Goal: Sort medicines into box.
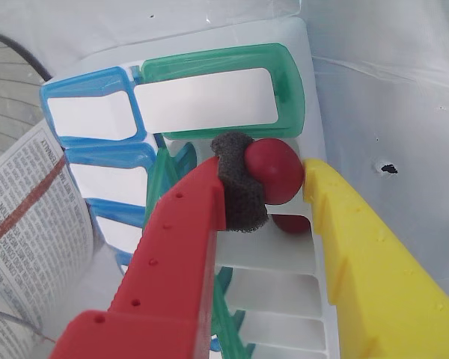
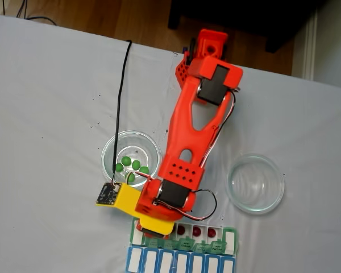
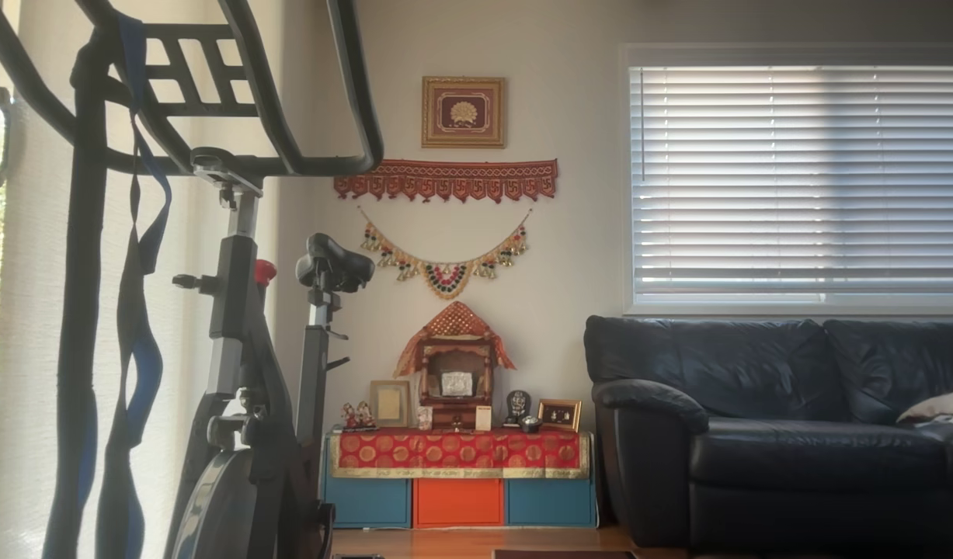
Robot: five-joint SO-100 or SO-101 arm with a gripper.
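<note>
Gripper (image 1: 284, 179) clamped on a dark red ball (image 1: 275, 169), foam pad against it, above an open green-row compartment of the box (image 1: 299, 247) holding another red ball (image 1: 292, 222).

White table (image 2: 45, 114): 2 glass dishes (image 2: 256, 183), pill box (image 2: 230, 242), arm base (image 2: 210, 48).

Wrist camera is riding just behind my tool (image 1: 284, 187), looking down along it, very close onto the box (image 1: 284, 112). Fixed camera is hanging above, facing straight down at the surface (image 2: 45, 85), taking in my whole arm (image 2: 187, 148) from mid height. Both are sharing the box (image 2: 230, 242) end under my tool. Other camera is looking level across a room, toward a sofa (image 3: 779, 419) and exercise bike (image 3: 243, 349).
</note>
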